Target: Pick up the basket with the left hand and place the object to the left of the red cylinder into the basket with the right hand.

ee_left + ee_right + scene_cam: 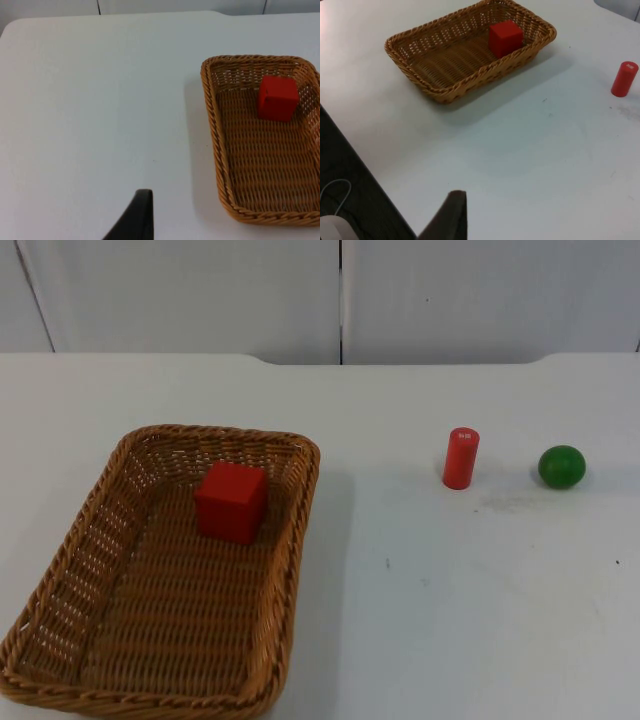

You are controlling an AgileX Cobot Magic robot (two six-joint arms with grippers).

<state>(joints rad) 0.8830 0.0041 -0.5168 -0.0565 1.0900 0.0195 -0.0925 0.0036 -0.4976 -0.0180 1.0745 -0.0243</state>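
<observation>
Since the red cube (231, 501) already lies inside the wicker basket (292, 570), toward its far end and just beside the right-hand wall, the placing looks done: the cube is to the left of the red cylinder (460, 458), which stands upright on the white table (450, 610) with the green ball (561, 466) near it on its right. Resting flat on the table, the basket has not been lifted, and nothing touches its rim. One black fingertip of the left gripper (131, 217) hangs over bare table well apart from the basket's left wall; the right gripper (448, 215) hovers by the table's edge, well away from basket and cylinder, and both arms seem to be waiting. Whether either pincer is spread or pressed together I cannot tell. Wide open table lies between basket and cylinder, so an approach to the long rim meets no obstacle, though the basket's near end sits close to the table's front
</observation>
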